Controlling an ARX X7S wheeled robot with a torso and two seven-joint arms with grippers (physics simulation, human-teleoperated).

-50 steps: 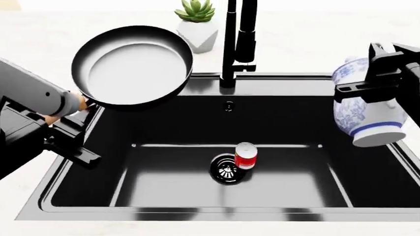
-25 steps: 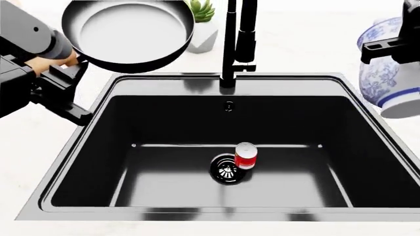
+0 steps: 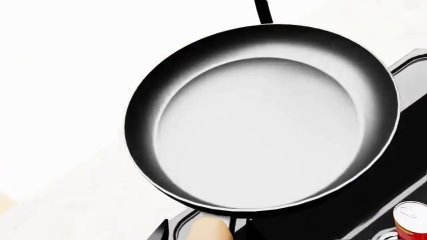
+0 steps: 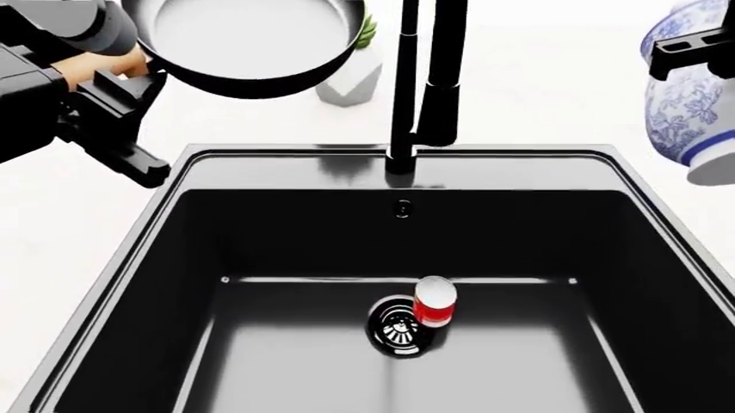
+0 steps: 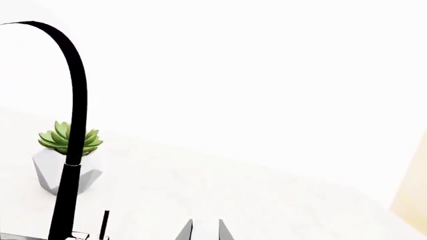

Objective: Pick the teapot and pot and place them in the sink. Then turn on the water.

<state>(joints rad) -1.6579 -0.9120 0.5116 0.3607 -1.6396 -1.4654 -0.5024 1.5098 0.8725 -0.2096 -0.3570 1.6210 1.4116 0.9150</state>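
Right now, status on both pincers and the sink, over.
Left pincer shut on frying pan handle, held above counter. Right pincer shut on teapot, aloft. Sink dry; red can stands beside drain.

A pale, near-white countertop [image 4: 540,103] spreads out under bright, even light, with faint marbling on its surface. Behind it rises a plain white wall [image 5: 267,65], bare and featureless. A white faceted planter [image 5: 50,172] with a green succulent stands on the counter. A cream-coloured strip [image 5: 415,185] shows at one edge.
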